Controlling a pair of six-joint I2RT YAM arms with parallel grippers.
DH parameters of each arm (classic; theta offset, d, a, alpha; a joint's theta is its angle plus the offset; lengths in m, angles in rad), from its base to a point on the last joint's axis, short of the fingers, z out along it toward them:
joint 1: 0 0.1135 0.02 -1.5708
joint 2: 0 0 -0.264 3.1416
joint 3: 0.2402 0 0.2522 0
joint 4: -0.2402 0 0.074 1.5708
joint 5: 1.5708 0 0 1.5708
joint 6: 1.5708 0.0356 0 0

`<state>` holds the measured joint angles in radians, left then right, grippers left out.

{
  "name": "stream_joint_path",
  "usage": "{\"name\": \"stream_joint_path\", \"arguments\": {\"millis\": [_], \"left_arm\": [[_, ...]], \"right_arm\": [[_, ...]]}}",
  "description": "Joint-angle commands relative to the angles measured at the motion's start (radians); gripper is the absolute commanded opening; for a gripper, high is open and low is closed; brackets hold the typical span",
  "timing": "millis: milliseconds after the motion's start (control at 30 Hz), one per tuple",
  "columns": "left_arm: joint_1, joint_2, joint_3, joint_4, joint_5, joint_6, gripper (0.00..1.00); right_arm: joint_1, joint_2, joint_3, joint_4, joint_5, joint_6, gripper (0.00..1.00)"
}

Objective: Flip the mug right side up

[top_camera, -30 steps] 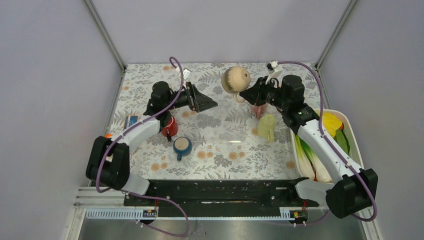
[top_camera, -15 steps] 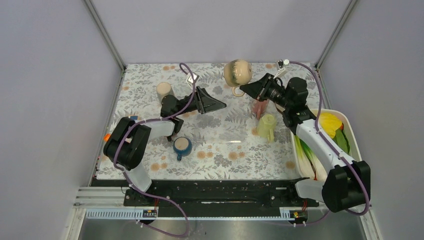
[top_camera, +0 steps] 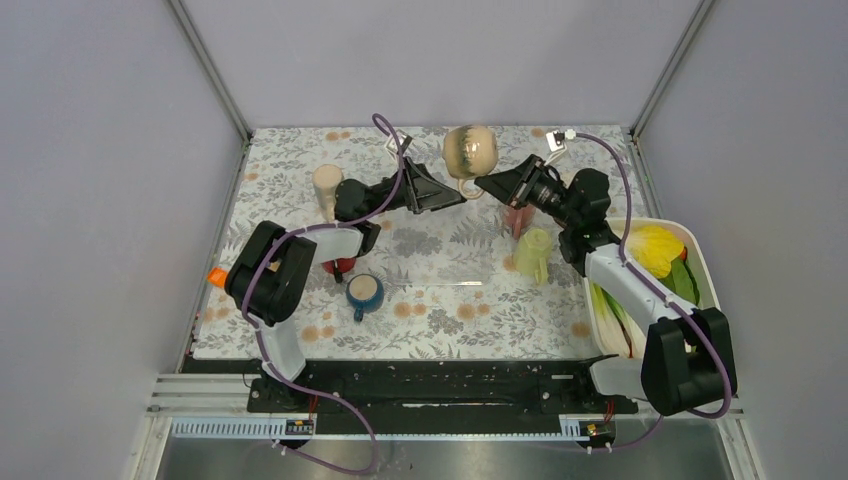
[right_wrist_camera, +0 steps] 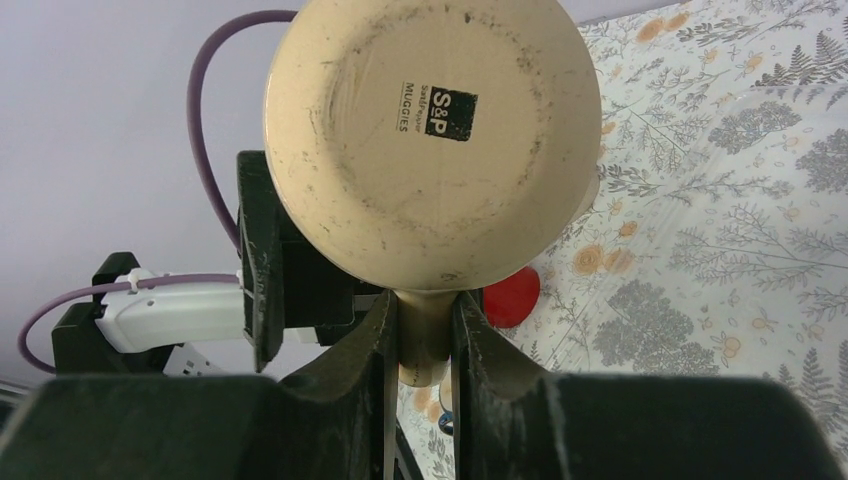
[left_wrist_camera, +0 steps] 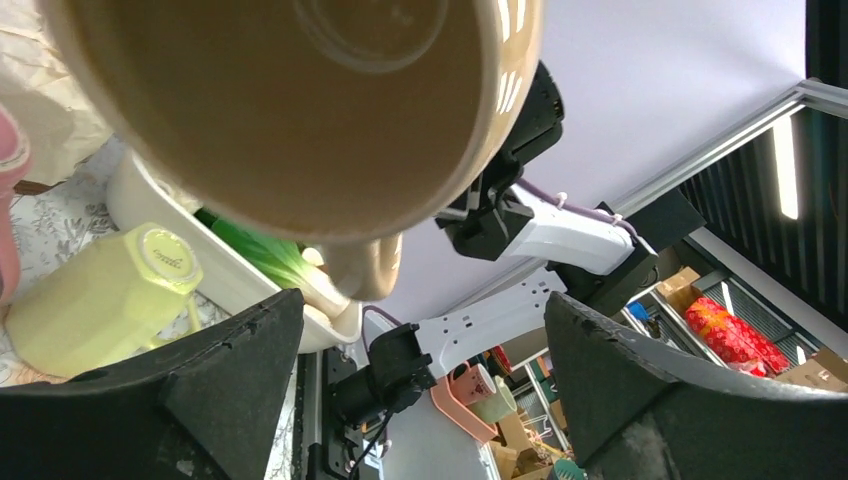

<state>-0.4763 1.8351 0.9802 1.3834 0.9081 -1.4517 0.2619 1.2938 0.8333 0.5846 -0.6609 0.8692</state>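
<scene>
Right wrist: "S&P MUGGIES" stamped on the base of the beige ceramic mug (right_wrist_camera: pixel 430 130), handle pinched tight in the right gripper (right_wrist_camera: pixel 422 315). Overhead: floral-print tablecloth (top_camera: pixel 440 270), plain lilac-grey walls (top_camera: pixel 420 60), mug aloft over the far middle, lying sideways, base toward the right arm. Left wrist: mouth of the mug facing the wide-spread left gripper (left_wrist_camera: pixel 420 300).

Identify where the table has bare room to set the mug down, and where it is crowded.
Bare: the stretch between blue cup and yellow-green mug, and the near strip before them. Crowded: around the pink cup and vegetable tray.
</scene>
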Motion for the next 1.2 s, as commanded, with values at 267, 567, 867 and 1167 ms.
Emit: {"name": "stream_joint_path", "arguments": {"millis": [267, 567, 867, 1167], "left_arm": [[-0.028, -0.011, 0.059, 0.118, -0.025, -0.023, 0.73], [-0.027, -0.033, 0.077, 0.118, -0.030, -0.035, 0.55], [-0.027, -0.043, 0.069, 0.110, -0.036, -0.043, 0.27], [-0.024, -0.054, 0.074, -0.010, -0.031, 0.004, 0.00]], "right_arm": [[0.059, -0.009, -0.052, 0.282, 0.028, -0.048, 0.00], [0.088, -0.017, -0.117, 0.358, 0.067, -0.057, 0.00], [0.099, -0.012, -0.137, 0.387, 0.084, -0.061, 0.00], [0.100, -0.018, -0.141, 0.398, 0.079, -0.078, 0.00]]}}
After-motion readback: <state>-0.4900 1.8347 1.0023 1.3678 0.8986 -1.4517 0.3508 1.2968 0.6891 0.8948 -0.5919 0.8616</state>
